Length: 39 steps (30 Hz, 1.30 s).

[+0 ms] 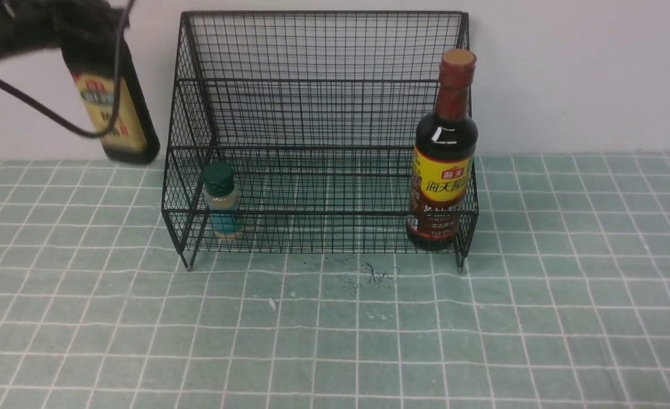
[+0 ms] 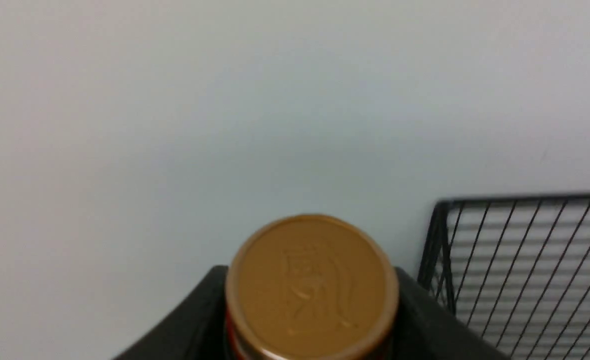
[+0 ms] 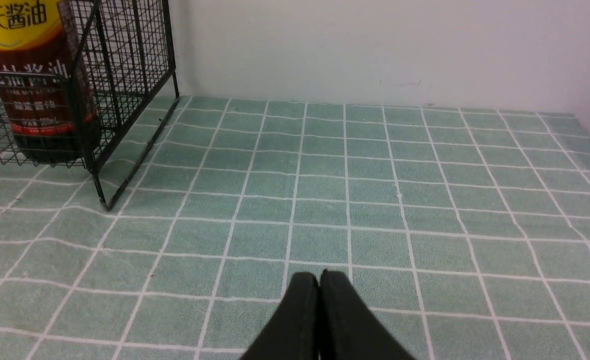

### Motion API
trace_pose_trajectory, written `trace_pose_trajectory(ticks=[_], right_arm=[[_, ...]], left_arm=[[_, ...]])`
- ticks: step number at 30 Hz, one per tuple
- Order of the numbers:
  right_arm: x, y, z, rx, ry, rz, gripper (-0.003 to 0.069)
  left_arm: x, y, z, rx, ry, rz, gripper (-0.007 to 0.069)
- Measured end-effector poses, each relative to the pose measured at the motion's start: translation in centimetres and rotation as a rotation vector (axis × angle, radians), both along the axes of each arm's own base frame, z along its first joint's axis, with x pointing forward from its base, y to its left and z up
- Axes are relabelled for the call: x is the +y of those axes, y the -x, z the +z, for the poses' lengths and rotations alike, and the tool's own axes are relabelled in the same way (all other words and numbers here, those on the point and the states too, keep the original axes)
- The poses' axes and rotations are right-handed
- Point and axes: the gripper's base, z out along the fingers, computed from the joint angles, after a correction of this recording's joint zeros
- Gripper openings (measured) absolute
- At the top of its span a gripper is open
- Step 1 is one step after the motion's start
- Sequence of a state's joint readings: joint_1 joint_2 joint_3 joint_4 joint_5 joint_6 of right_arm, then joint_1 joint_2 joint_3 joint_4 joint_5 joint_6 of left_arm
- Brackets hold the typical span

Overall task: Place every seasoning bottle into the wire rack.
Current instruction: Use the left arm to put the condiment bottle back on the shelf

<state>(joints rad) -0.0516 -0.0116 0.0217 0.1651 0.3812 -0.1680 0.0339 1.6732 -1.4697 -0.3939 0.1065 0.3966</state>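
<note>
My left gripper [image 1: 82,54], at the upper left of the front view, is shut on the neck of the tall dark bottle [image 1: 119,113] with the cream label. The bottle hangs tilted, left of the wire rack [image 1: 323,113]. In the left wrist view its tan cap [image 2: 312,287] sits between the black fingers [image 2: 189,320]. The yellow-label bottle [image 1: 442,170] stands in the rack's lower tier at the right, and the green-capped shaker [image 1: 221,199] at the left. My right gripper [image 3: 319,280] is shut and empty, low over the cloth, right of the rack [image 3: 124,75].
A green checked cloth [image 1: 335,341] covers the table up to a white wall [image 1: 585,74]. Dark scribble marks [image 1: 369,275] lie on the cloth in front of the rack. A cable [image 1: 45,116] loops from the left arm beside the held bottle.
</note>
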Motion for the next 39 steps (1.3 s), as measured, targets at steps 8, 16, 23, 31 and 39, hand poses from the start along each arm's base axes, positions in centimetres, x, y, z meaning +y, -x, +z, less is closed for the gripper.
trace_pose_trajectory(ticks=[8,16,23,31,39], right_arm=[[0.0,0.0,0.0,0.0,0.0,0.0,-0.0015],[0.0,0.0,0.0,0.0,0.0,0.0,-0.0015],[0.0,0.0,0.0,0.0,0.0,0.0,-0.0015],[0.0,0.0,0.0,0.0,0.0,0.0,-0.0015],[0.0,0.0,0.0,0.0,-0.001,0.0,-0.0015]], left_arm=[[-0.3,1.8,6.1,-0.15,0.013,-0.012,0.0322],[-3.6,3.0,9.3,-0.194,0.087,-0.119,0.0322],[-7.0,3.6,8.8,-0.111,0.138,-0.23,0.0322],[-7.4,2.6,7.6,-0.074,0.17,-0.227,0.0322],[-7.8,-0.9,3.1,0.031,0.19,-0.208,0.0322]])
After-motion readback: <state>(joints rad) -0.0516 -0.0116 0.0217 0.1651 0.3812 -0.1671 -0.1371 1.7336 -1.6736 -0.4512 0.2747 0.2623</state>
